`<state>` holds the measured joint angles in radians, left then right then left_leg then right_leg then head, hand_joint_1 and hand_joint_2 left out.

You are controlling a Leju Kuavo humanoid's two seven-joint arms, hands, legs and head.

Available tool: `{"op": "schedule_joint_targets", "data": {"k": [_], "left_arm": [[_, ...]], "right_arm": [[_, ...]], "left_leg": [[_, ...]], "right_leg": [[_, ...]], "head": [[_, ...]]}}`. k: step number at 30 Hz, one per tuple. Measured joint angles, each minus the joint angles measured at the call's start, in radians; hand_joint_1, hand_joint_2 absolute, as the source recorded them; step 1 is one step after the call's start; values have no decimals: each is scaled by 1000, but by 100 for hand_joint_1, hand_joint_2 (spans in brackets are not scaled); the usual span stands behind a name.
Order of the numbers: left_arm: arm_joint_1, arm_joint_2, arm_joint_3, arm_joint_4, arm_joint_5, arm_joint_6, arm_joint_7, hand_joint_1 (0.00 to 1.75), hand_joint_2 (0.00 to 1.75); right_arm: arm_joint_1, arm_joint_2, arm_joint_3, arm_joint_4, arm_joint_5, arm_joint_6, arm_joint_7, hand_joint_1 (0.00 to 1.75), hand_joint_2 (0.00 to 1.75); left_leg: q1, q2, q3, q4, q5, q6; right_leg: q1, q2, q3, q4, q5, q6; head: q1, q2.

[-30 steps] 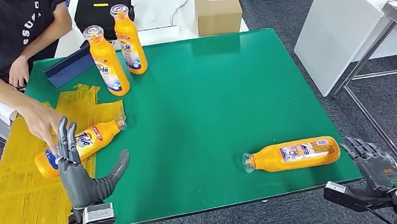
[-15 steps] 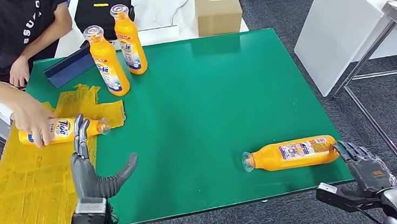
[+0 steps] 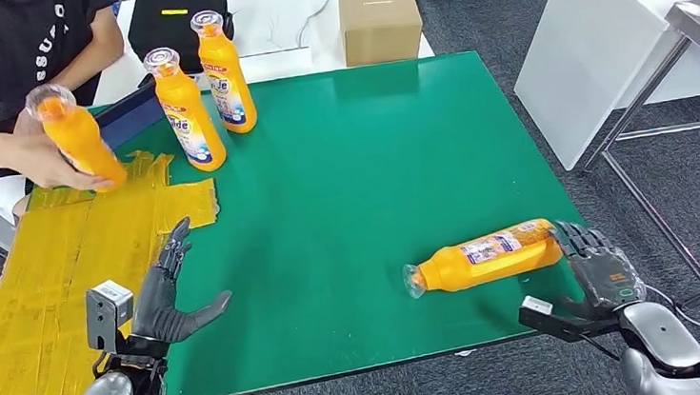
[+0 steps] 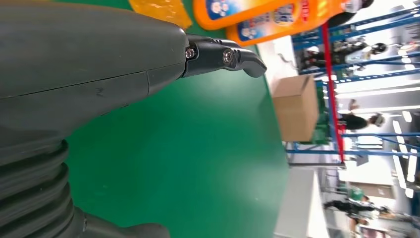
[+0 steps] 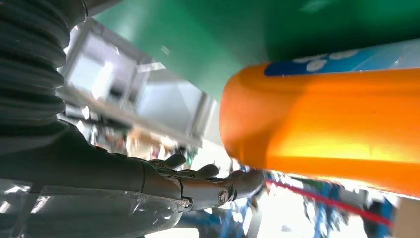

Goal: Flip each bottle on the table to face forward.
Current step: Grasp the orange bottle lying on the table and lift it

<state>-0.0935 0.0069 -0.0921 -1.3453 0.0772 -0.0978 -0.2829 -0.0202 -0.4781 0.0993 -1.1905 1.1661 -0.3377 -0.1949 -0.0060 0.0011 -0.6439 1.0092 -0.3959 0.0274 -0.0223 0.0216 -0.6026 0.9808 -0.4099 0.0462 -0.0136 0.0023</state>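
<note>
1. Head view: the green worktop [image 3: 353, 168] takes the middle of the frame. One orange bottle [image 3: 481, 257] lies on its side at the lower right, close to the near edge of the worktop, with its cap pointing to the left and its printed label facing up.
2. Head view: the right hand [image 3: 597, 267] is at the lower right, just behind the base of this lying bottle. Its fingers reach to the base end, but I cannot tell if they touch it or grip it.
3. Head view: the left hand [image 3: 171, 294] is at the lower left, above the border between the green surface and the yellow sheet [image 3: 38, 282]. Its fingers are spread apart and it holds nothing.
4. Head view: two standing bottles [image 3: 184, 109] are upright at the upper left, just beside each other. A person's hand [image 3: 42, 159] at the far left holds another bottle [image 3: 78, 135], tilted, over the yellow sheet. A cardboard box [image 3: 379, 19] and a black bag [image 3: 168, 17] are at the top, behind the worktop.
5. Left wrist view: the thick grey thumb and the dark fingers [image 4: 223, 55] are stretched over the green surface, with nothing in them. Two orange bottles are at the top of the frame.
6. Right wrist view: the base of the lying bottle [image 5: 327, 124] fills the right side. The fingers [image 5: 218, 186] are open near it, and contact is not clear.
</note>
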Motion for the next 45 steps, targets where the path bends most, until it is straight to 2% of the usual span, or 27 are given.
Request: {"op": "schedule_joint_targets", "data": {"k": [9,16,24,29,33,36,42,44,45], "left_arm": [[1,-6,32,32,-17,3,6,0,175],[10,-14,56,41,-21,5,8,0,175],[16,-22,69,42,-22,7,9,0,175],[16,-25,70,42,-22,5,9,0,175],[16,-28,70,44,-22,4,9,0,175],[15,-30,70,48,-18,2,9,0,175],[-6,-31,64,65,2,-7,6,0,175],[-17,-33,58,74,8,-9,5,0,175],[-23,-34,55,78,10,-9,4,0,175]], "right_arm": [[-18,35,71,-81,84,-29,45,0,175],[-14,35,122,-205,108,0,58,0,175],[-36,30,175,-223,79,61,52,0,175],[-87,13,225,-174,-4,185,34,0,175],[-117,2,251,-133,-23,208,27,0,175],[-147,-1,270,-90,-54,258,21,0,175],[-289,20,328,103,-105,298,-33,0,175],[-353,41,355,186,-100,311,-33,7,175],[-382,51,369,224,-95,317,-31,43,175]], "left_leg": [[0,-3,-2,0,0,0],[0,-4,-2,0,0,0],[0,-4,-2,0,0,0],[0,-4,-2,0,1,0],[0,-5,-2,0,1,0],[0,-5,-2,0,1,0],[0,-2,0,0,0,0],[0,0,3,0,0,0],[0,1,4,0,0,-1]], "right_leg": [[0,-2,-1,0,0,0],[0,-3,-1,0,-1,0],[0,-3,-1,0,0,0],[0,-4,-1,0,0,0],[0,-4,-1,0,0,0],[0,-4,-1,0,0,0],[0,-3,0,0,0,0],[1,0,1,0,1,-1],[1,1,2,0,1,-1]], "head": [[0,0],[0,0],[0,0],[0,0],[0,0],[0,0],[0,0],[0,0],[0,0]]}}
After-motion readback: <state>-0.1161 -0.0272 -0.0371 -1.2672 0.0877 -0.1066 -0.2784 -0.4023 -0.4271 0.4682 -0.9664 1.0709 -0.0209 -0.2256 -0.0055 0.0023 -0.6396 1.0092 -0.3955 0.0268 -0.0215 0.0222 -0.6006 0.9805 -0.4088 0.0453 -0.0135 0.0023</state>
